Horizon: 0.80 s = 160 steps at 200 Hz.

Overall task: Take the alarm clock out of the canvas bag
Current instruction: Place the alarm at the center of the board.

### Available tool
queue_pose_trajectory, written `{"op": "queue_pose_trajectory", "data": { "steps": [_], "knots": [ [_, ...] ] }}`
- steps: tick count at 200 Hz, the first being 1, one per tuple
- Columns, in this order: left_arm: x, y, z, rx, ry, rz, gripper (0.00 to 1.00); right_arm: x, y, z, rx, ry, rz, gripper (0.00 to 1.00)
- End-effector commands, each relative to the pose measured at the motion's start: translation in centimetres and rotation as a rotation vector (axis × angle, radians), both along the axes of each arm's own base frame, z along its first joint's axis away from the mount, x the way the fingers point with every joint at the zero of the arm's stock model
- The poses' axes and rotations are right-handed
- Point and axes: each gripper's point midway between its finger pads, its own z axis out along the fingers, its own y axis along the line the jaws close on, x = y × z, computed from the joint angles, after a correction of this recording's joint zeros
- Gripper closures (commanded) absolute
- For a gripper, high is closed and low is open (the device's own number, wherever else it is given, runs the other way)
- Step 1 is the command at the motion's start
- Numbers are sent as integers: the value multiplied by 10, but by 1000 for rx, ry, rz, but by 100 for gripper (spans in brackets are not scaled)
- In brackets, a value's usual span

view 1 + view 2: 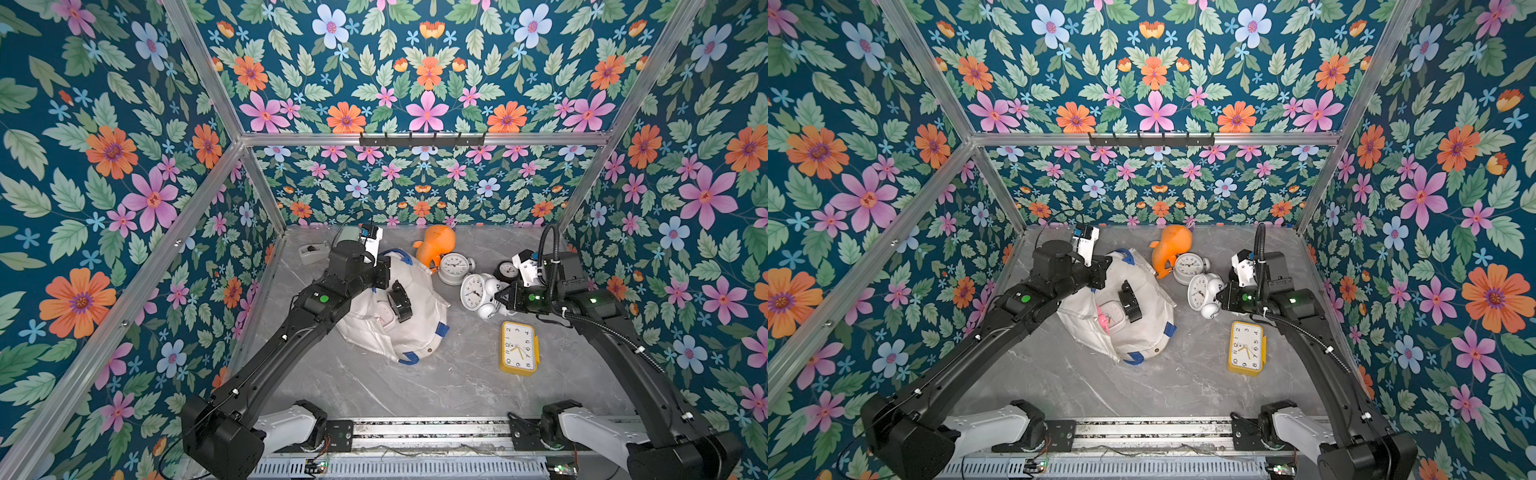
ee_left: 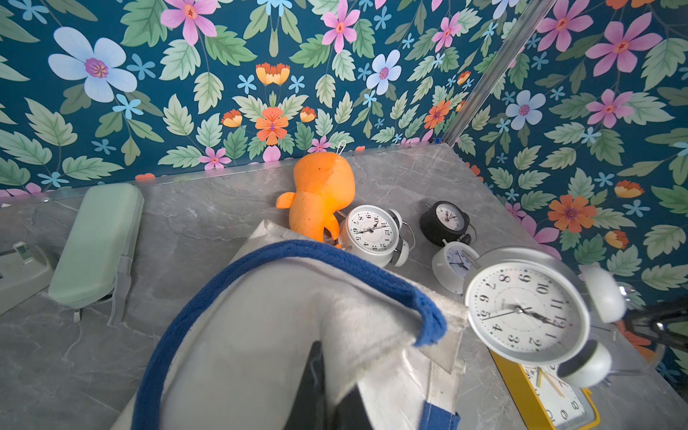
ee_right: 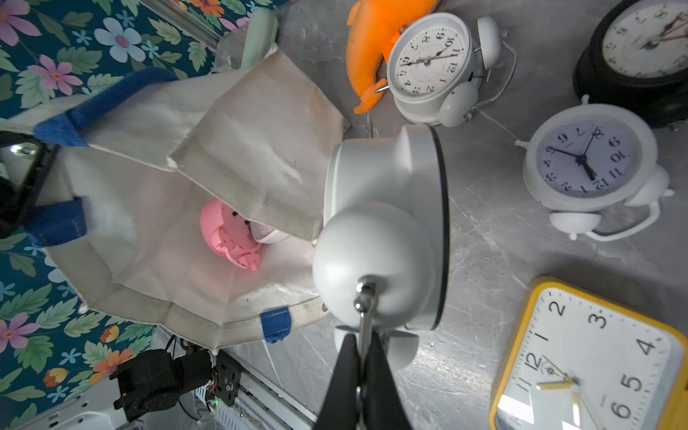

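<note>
The bag [image 3: 242, 149] is coarse woven cloth, matt and off-white, with a fuzzy blue strap [image 2: 335, 257]. The white clock [image 3: 379, 231] has a smooth, softly shiny shell. Its thin handle [image 3: 365, 309], between the matt black fingers [image 3: 344, 376] of my right hand [image 3: 364, 338], is bright metal. The pink clock [image 3: 227, 234] looks like glossy plastic. The desk [image 3: 484, 242] is smooth, grey and marble-veined, with a faint sheen.

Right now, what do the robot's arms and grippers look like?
The left arm and right arm are matte black on white base links, each with a green light. A ribbed black hose follows the right arm. The left gripper and right gripper are black.
</note>
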Motion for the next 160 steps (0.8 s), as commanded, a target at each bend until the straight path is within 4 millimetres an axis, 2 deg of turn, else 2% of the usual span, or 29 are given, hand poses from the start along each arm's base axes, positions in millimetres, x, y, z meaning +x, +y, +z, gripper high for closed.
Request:
{"op": "queue_pose_trajectory", "data": {
  "steps": [1,50,102,160],
  "knots": [
    [5,-3,12,-23,-40,-2,100,16,7,2,61,-27,-17,100],
    [4,-4,10,-22,-36,-9,100,24,13,-30,124,54,-39,100],
    [4,-3,10,-22,-38,-4,100,34,15,-53,256,136,-77,100],
    [4,-2,9,-18,-38,-1,100,40,8,-81,270,218,-139,100]
  ]
}}
